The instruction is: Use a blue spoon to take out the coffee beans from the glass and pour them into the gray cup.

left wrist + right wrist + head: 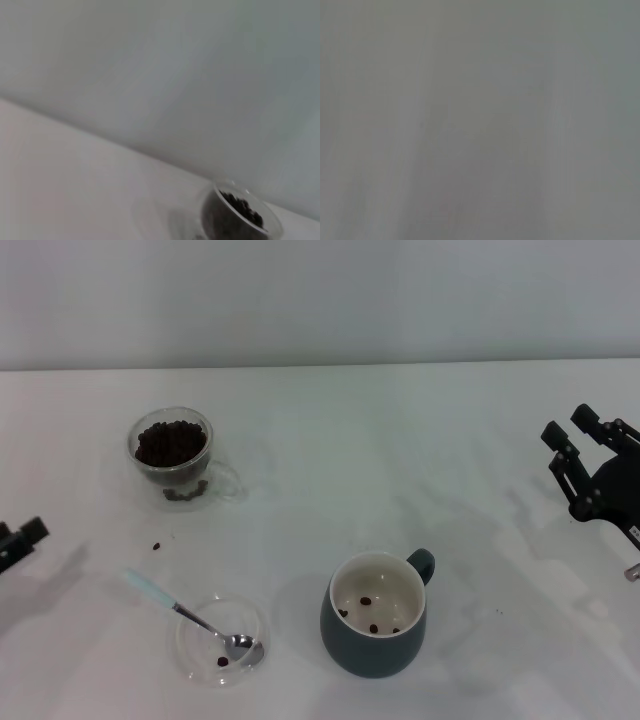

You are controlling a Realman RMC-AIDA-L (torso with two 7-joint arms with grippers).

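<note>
2 grippers (585, 445) (20, 540) wide of blue spoon (190, 618)

Black angular right tool (580, 435), 2 blocky fingers; black left tool (20, 538).

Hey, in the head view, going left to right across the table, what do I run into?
Left tool at the edge → glass of beans → gray cup → right tool at the far edge. The spoon and its saucer overlap the glass's span, nearer the robot.
</note>
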